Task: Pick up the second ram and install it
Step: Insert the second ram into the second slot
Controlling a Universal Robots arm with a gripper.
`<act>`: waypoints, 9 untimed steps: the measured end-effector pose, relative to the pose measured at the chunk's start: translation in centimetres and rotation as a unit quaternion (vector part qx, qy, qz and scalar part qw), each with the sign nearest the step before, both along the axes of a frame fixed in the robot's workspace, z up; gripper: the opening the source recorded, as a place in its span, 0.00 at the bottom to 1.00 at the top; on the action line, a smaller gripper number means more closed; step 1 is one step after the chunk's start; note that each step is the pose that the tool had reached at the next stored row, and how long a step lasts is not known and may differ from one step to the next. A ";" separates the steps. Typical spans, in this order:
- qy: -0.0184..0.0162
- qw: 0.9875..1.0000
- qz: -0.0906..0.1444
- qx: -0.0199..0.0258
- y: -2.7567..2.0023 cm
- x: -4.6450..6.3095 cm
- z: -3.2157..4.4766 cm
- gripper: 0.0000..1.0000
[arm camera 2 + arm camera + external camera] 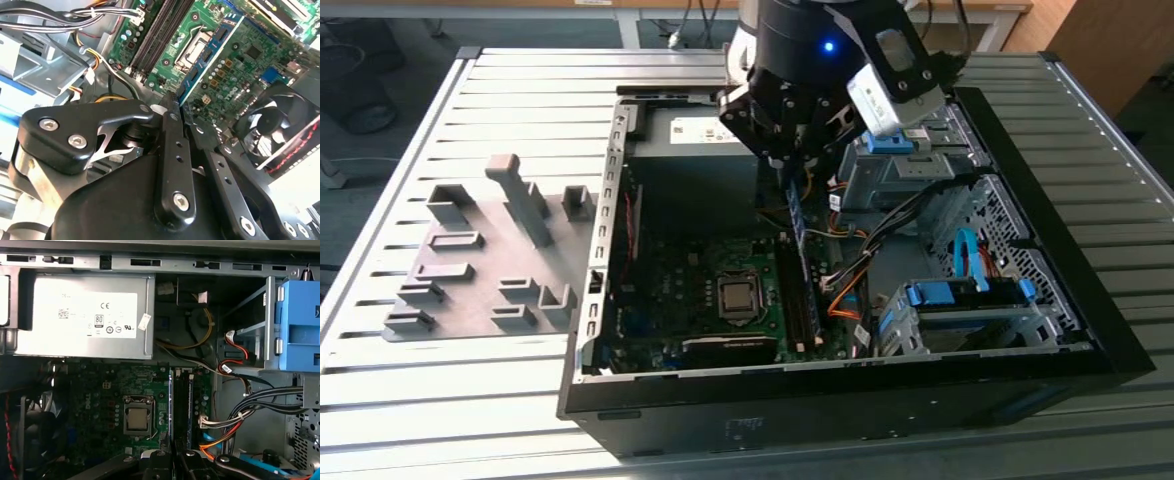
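Hanging over the open computer case point(1107, 330), the robot arm point(814, 40) reaches down inside it. Its pincer point(790, 165) is clamped on the second ram point(798, 215), a long thin blue stick that stands on its edge, straight up and down. In the exterior view the stick hangs just above the green motherboard point(680, 290), right over the long dark memory slots point(803, 300) that run beside the square silver processor socket point(738, 294). I cannot tell if the bottom of the stick is touching a slot. In the second wrist view the black fingers point(170, 150) are pressed close together with the thin blue edge of the stick point(192, 82) poking out from between them, pointing to the upper right, past the processor socket. A round black fan point(272, 130) sits near the board in that view. In the first wrist view the grey power supply box point(85, 315) sits past the board, and a blue plastic drive holder point(300, 325) is off to one side, with bundles of coloured wires point(235, 415) next to the slots point(182, 405). On the ribbed grey tabletop point(400, 400), at the exterior view's left of the case, lies a flat grey plate with plastic fixture blocks point(480, 260) standing on it, well apart from the pincer.
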State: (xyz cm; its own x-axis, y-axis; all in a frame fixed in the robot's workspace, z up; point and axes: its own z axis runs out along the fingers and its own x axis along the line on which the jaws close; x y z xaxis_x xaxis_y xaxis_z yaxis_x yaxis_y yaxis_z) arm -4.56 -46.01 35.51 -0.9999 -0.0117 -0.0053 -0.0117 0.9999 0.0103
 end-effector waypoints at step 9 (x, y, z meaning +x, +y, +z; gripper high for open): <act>0.002 1.000 -0.007 0.000 0.07 1.5 -1.63 0.14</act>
